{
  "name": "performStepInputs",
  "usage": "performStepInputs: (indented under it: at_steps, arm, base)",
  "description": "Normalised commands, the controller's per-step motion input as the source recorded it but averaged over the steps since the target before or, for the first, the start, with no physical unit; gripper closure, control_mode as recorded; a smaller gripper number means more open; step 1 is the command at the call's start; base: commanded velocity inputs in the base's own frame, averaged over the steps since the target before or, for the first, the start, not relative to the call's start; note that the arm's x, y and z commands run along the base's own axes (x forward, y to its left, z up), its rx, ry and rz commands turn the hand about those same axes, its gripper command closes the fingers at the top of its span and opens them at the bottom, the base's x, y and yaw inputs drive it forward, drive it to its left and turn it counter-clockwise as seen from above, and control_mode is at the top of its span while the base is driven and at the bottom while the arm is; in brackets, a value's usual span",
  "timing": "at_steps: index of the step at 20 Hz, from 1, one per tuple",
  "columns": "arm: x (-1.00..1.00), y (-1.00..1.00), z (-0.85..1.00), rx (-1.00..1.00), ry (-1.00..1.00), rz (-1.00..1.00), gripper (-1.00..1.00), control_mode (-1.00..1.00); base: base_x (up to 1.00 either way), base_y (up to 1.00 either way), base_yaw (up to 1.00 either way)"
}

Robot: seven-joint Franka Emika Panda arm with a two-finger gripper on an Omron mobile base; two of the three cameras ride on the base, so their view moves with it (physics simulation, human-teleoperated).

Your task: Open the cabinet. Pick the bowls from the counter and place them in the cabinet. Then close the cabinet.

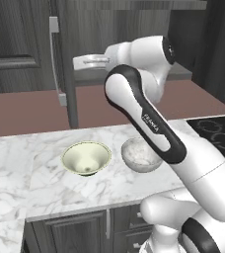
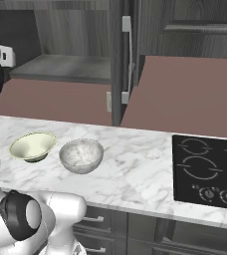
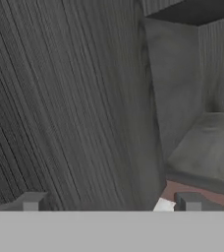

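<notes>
Jaws spread wide at the open dark grey wood-grain cabinet: next, descend squarely over the pale cream flared bowl, gripping its rim.

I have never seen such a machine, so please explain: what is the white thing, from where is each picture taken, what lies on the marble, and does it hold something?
The white thing is a robot arm with a two-finger gripper. Two pictures come from cameras behind the arm, one to its left and one to its right. The third comes from a camera on the hand, looking into the cabinet, which has both doors swung open. On the counter lie two bowls side by side: a cream bowl and a marbled grey-white bowl. A black cooktop sits to the right. The gripper is open and holds nothing.
</notes>
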Motion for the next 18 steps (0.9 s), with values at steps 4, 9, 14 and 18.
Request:
performStepInputs:
  at_steps: [4,9,14,18]
  arm:
    - [-0.31,-0.18,0.3,-0.03,-0.04,0.0,-1.0,-1.0]
    - [-0.25,-0.51,0.44,0.0,0.06,-0.01,-1.0,-1.0]
    - [-0.05,-0.79,0.39,0.0,0.32,-0.13,-1.0,-1.0]
    - [-0.45,-0.9,-0.09,0.0,0.16,-0.27,-1.0,-1.0]
  base:
    - [0.0,0.0,0.0]
    - [0.0,0.0,0.0]
    - [0.0,0.0,0.0]
    - [0.0,0.0,0.0]
